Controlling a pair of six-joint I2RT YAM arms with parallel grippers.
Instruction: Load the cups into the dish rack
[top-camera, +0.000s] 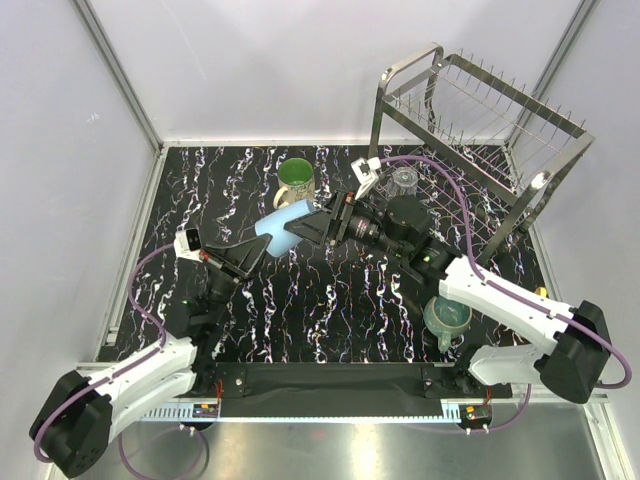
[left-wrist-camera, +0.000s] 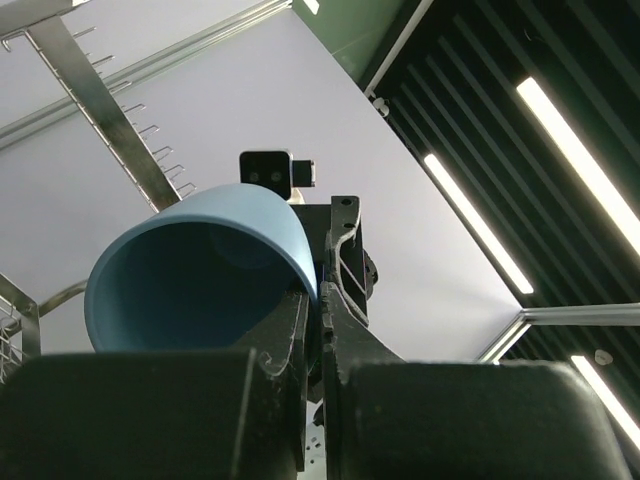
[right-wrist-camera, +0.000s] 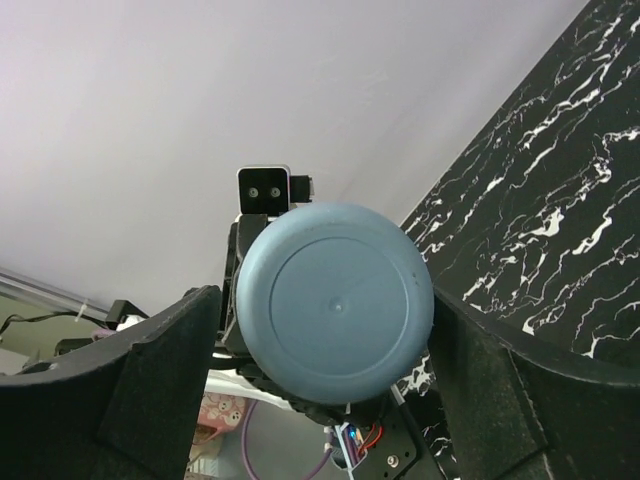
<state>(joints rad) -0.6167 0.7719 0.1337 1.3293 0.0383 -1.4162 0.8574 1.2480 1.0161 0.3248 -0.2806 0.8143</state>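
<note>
The small light-blue cup (top-camera: 283, 225) hangs on its side above the middle of the table. My left gripper (top-camera: 262, 248) is shut on the cup's rim (left-wrist-camera: 300, 262), one finger inside and one outside. In the left wrist view the cup's open mouth (left-wrist-camera: 190, 290) faces the camera. My right gripper (top-camera: 305, 222) stands open around the cup's other end. The cup's round base (right-wrist-camera: 335, 300) sits between the right fingers (right-wrist-camera: 170, 370), with a small gap on each side. The dish rack (top-camera: 480, 130) stands at the back right.
A cream mug with a green inside (top-camera: 296, 180) stands behind the held cup. A clear glass tumbler (top-camera: 404, 181) is beside the rack's lower tier. A teal mug (top-camera: 447, 318) sits near the right arm's base. White walls close in the black marbled table (top-camera: 330, 300).
</note>
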